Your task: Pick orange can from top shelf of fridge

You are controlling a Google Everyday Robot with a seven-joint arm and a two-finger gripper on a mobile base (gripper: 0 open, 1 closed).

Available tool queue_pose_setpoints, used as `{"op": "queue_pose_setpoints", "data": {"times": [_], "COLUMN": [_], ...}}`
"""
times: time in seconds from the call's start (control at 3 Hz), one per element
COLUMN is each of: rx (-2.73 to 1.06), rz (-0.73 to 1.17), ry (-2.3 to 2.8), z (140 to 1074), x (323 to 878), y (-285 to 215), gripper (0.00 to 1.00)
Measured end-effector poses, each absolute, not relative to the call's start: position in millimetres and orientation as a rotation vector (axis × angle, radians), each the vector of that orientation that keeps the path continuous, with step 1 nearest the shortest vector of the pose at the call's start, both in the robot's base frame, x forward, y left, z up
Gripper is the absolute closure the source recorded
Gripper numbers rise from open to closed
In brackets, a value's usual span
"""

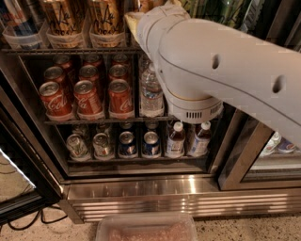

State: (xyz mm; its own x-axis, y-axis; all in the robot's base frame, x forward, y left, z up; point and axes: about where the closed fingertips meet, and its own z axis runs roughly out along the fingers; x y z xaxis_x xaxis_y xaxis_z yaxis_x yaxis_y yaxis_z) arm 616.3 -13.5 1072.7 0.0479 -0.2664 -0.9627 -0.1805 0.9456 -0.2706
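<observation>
Two tall golden-orange cans with dark script, one [63,19] and another [106,16], stand in clear trays on the top shelf [70,50] of the fridge [141,188]. My gripper [141,12] is at the top edge of the view, reaching into the top shelf just right of the second orange can. It is mostly hidden by my white arm [211,70]. A bit of orange shows by it at the frame's top, but I cannot tell what it is.
Red cola cans [87,96] and a water bottle [151,92] fill the middle shelf. Small cans [127,143] and bottles [175,140] stand on the bottom shelf. The open door [19,188] is at left, a closed glass door [273,155] at right, and a clear tub [146,228] lies on the floor.
</observation>
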Motion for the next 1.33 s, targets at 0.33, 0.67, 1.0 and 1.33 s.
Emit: {"op": "queue_pose_setpoints", "data": {"times": [0.33, 0.67, 1.0, 1.33], "rx": [-0.360, -0.360, -0.360, -0.361], "rz": [-0.068, -0.068, -0.067, -0.064], "ry": [1.532, 1.532, 1.532, 1.529], "z": [1072.8, 1072.8, 1073.0, 1075.1], "x": [616.3, 616.3, 616.2, 615.3], "y": [-13.5, -13.5, -13.4, -12.7], "gripper": [0.59, 0.82, 1.00, 1.00]}}
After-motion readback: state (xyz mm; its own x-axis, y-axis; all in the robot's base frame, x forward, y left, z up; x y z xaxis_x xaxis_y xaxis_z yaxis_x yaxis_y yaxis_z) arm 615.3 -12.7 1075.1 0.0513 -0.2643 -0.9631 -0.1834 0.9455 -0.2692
